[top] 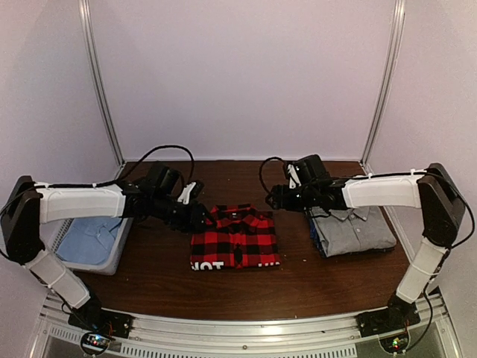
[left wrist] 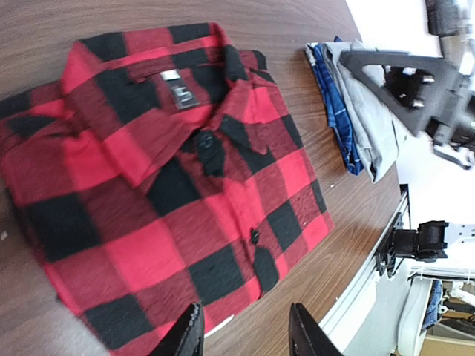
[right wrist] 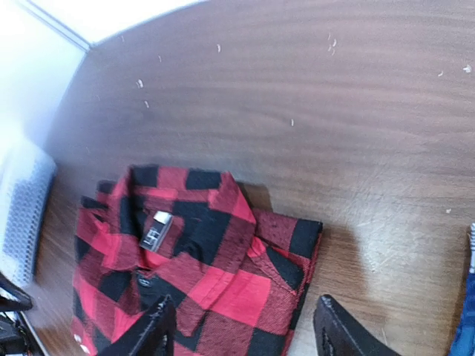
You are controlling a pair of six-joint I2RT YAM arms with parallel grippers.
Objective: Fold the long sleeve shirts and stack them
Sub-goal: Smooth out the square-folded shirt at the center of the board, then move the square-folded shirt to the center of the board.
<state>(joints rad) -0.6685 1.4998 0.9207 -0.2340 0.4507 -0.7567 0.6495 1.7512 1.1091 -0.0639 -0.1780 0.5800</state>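
The red-and-black check flannel [top: 235, 237] lies folded flat at the table's middle, white letters on its near edge. It fills the left wrist view [left wrist: 163, 200], collar and label up. My left gripper [top: 201, 215] hovers at its left far corner, and its jaws [left wrist: 246, 335] are open with nothing between them. My right gripper [top: 272, 198] hangs over the far right corner and is open [right wrist: 245, 330], with the flannel's [right wrist: 193, 259] edge below the gap. The grey shirt [top: 354, 227] rests folded on the right, on a blue garment [left wrist: 338, 111].
A grey basket [top: 93, 246] holding a light blue shirt stands at the table's left, its mesh wall [right wrist: 22, 215] showing in the right wrist view. The enclosure's walls and metal posts ring the table. The right arm [left wrist: 415, 81] shows in the left wrist view.
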